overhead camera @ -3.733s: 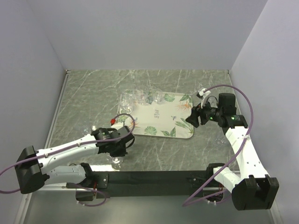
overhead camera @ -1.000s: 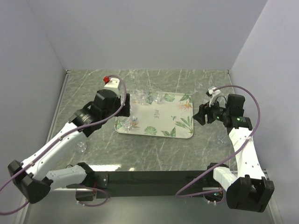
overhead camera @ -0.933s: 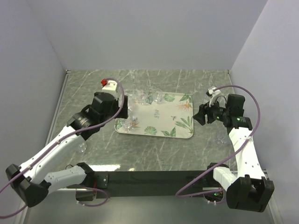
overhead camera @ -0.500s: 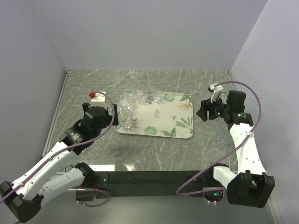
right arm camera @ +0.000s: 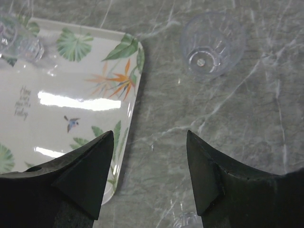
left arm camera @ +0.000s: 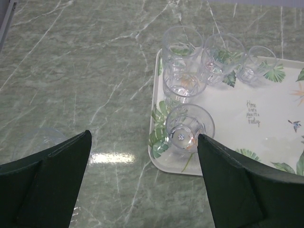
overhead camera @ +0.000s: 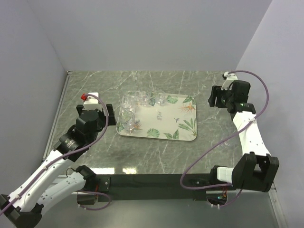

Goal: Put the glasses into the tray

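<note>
The tray (overhead camera: 164,124), cream with green leaves and orange flowers, lies mid-table. Several clear glasses (overhead camera: 127,100) stand along its left and far edge, and the left wrist view shows them too, with one glass (left arm camera: 189,126) nearest the corner of the tray (left arm camera: 228,109). My left gripper (overhead camera: 108,114) is open and empty, left of the tray, and that nearest glass stands just beyond its open jaws (left arm camera: 143,137). My right gripper (overhead camera: 212,97) is open and empty beside the tray's far right corner (right arm camera: 71,80). One glass (right arm camera: 212,43) stands on the table just right of that corner.
A faint glass (left arm camera: 42,137) sits on the marble left of the tray. Another glass rim (right arm camera: 190,221) shows at the bottom of the right wrist view. Grey walls close in the table on three sides.
My left arm has pulled back left, off the tray, with its jaws open, leaving a glass at the tray's near left. My right gripper has moved toward the far right.
</note>
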Motion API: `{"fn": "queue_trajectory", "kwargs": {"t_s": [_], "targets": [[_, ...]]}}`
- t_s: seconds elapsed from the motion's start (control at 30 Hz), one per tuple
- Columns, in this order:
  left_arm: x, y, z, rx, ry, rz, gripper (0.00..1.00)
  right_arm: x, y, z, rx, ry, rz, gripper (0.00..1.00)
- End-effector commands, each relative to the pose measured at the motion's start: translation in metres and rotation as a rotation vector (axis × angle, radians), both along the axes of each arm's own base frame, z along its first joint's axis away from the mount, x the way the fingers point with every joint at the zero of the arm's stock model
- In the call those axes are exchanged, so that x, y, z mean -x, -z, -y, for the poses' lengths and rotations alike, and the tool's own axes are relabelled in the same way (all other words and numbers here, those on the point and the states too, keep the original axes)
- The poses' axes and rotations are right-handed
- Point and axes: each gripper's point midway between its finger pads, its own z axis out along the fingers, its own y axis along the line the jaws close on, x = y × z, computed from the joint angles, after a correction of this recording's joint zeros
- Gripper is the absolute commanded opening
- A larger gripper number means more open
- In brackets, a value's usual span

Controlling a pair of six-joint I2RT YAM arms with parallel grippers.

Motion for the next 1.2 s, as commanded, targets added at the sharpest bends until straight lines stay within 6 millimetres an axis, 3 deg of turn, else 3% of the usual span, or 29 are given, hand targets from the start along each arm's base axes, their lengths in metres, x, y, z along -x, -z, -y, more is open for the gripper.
{"fn": "queue_trajectory", "kwargs": {"t_s": [0.0, 0.2, 0.5, 0.53, 0.6, 0.63, 0.9, 1.0, 1.17], "targets": [[-0.002, -0.011, -0.002, 0.032, -0.007, 0.046, 0.99, -0.027, -0.033, 0.015, -0.017, 0.096, 0.087, 0.69], [-0.001, -0.013, -0.004, 0.039, -0.01, 0.055, 0.99, -0.045, -0.028, 0.012, -0.022, 0.047, 0.044, 0.68], [-0.002, -0.012, -0.005, 0.04, -0.008, 0.058, 0.99, -0.066, 0.002, -0.002, -0.048, -0.099, -0.088, 0.67], [-0.003, -0.011, -0.004, 0.038, -0.006, 0.054, 0.99, -0.071, 0.012, -0.001, -0.052, -0.099, -0.116, 0.67], [-0.003, -0.011, -0.004, 0.037, -0.006, 0.052, 0.99, -0.081, 0.012, 0.001, -0.042, -0.1, -0.122, 0.67], [-0.004, -0.009, -0.004, 0.034, -0.006, 0.046, 0.99, -0.084, 0.024, 0.002, -0.042, -0.096, -0.157, 0.66], [-0.006, -0.006, -0.005, 0.028, -0.014, 0.037, 0.99, -0.112, 0.053, 0.02, 0.104, -0.051, -0.22, 0.64], [-0.007, -0.006, -0.005, 0.025, -0.016, 0.033, 0.99, -0.119, 0.07, 0.025, 0.129, -0.035, -0.259, 0.57], [-0.008, -0.003, -0.006, 0.021, -0.019, 0.026, 0.99, -0.126, 0.083, 0.021, 0.18, -0.043, -0.279, 0.53]]}}
